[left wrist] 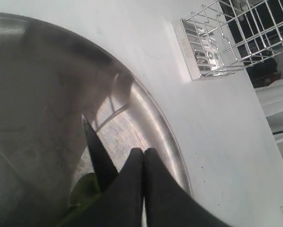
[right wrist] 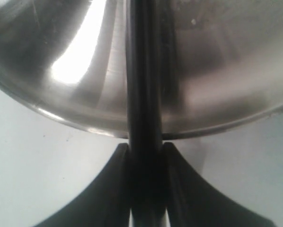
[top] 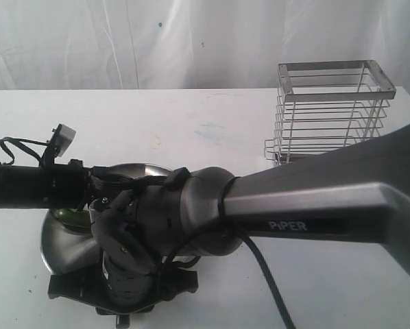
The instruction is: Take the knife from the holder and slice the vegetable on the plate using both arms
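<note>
Closest to the exterior camera is the right arm [top: 315, 205], the grey one with PIPER printed on it, coming in from the right and bending down at the front edge of the plate [top: 57, 240]. Its wrist view shows the right gripper [right wrist: 146, 156] clamped on the knife [right wrist: 144, 94]: both fingers [right wrist: 115, 189] are pressed tight against the black handle, right over the plate rim, and the knife runs out across the steel from there.

The left arm [top: 33, 184] reaches in from the left, low over the plate. In its own camera the left gripper [left wrist: 142, 158] has its two fingertips [left wrist: 155, 189] pinched together with no gap showing. I can't say for sure that it's holding anything, but there's a bit of green from the vegetable [left wrist: 84, 189] just beside and under them, so it's down at the vegetable either way. The knife's pointed dark blade [left wrist: 96, 151] sits right next to those fingertips, tip out over the plate's middle.

In the exterior view you only catch a sliver of the vegetable [top: 71, 216], glossy dark green, on the left part of the plate under the left arm.

Farther back on the white bench [top: 191, 130], well apart from the plate on the right, stands the wire holder [top: 328, 113], upright. White curtain [top: 157, 34] behind everything.
</note>
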